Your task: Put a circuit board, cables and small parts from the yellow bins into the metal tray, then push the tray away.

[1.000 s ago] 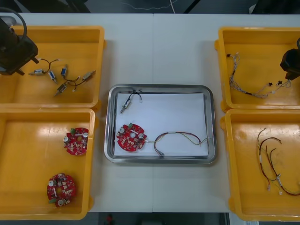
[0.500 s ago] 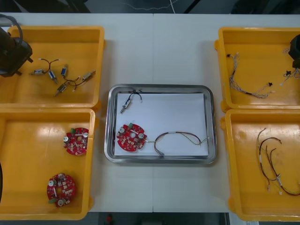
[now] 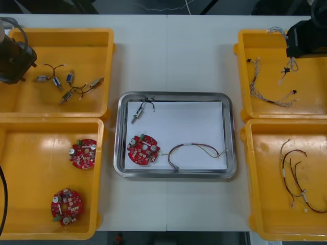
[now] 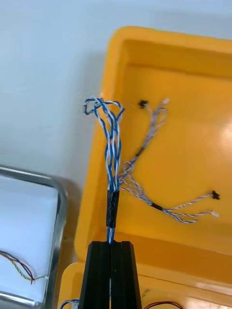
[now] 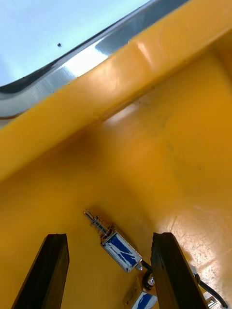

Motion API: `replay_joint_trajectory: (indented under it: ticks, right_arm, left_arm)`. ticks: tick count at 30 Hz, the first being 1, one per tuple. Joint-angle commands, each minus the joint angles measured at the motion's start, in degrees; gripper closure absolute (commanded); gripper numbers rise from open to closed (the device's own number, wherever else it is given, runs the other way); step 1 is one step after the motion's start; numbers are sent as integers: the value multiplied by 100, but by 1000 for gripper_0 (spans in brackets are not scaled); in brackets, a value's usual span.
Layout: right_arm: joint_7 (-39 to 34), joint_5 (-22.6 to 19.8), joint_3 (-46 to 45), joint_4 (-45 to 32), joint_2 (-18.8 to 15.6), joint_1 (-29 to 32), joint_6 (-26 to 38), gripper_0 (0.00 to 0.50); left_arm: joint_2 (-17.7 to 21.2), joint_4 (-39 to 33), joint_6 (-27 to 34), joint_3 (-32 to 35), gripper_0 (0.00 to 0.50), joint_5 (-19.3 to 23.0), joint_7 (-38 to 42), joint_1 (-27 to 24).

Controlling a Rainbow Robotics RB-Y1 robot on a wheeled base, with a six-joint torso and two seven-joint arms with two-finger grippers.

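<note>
The light worktop (image 3: 168, 56) carries yellow bins at each side and the metal tray (image 3: 118, 138) between them. The right gripper (image 3: 301, 38) hangs over the far-right yellow bin (image 3: 244, 66), toward its far edge. Its fingers (image 4: 99, 275) are closed on the black-wrapped end of a twisted blue and white cable (image 4: 111, 145), whose strands hang from them. A second blue and white cable (image 3: 265, 92) lies loose on that bin's floor. The left gripper (image 3: 13, 56) waits at the left edge of the far-left yellow bin (image 3: 110, 71), fingers spread wide and empty above a small metal part (image 5: 118, 245). The tray holds a round red circuit board (image 3: 142, 150) at its near left, a red and yellow cable (image 3: 196, 149) to the right of it, and a wired metal part (image 3: 137, 115) at its far left. The step in hand looks like carrying the blue and white cable to the tray. The next move calls for travel left and nearer, high enough for the strands to clear both rims, then release over the bare white area.
</note>
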Motion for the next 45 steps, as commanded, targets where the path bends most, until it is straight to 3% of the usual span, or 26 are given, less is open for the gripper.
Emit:
replay_joint_trajectory:
  ticks: [1,6,12,22,33,34,35,36,37,38,45]
  right_arm:
    - [281,-357,611,-683,-83,101,20,500]
    - [413,-700,1279,-1246,-83,101,20,500]
    - [677,-700,1911,-1536,93,109,20,500]
    - [2171,118,3001,-1527,435,109,-2,500]
    - [3560,390,4091,-956,550,109,-1417,500]
    - [3735,461,4188,-868,550,109,-1532,500]
    - [3929,513,4293,-789,541,109,-1672,500]
    - [3999,548,4328,-762,541,109,-1725,500]
    - [4140,619,4416,-683,523,109,-1822,500]
    - [4263,680,4487,-613,523,109,-1918,500]
    - [4887,768,4662,-24,470,109,-2287,500]
  left_arm:
    - [-184,-41,-145,-196,0,-204,361,-303]
    - [-316,-41,-163,-205,0,-283,440,-303]
    - [-378,3,-180,-442,0,-362,493,-295]
    - [-474,495,-751,-548,0,-555,458,-295]
    - [-492,513,-751,-556,0,-555,458,-295]
    - [-492,513,-751,-548,40,-555,467,-295]
    - [-492,513,-751,-556,157,-555,467,-295]
    - [-492,513,-751,-556,225,-555,458,-295]
    - [-501,513,-751,-556,378,-546,458,-295]
    - [-492,513,-751,-556,497,-546,458,-295]
    - [-492,513,-751,-548,500,-538,449,-286]
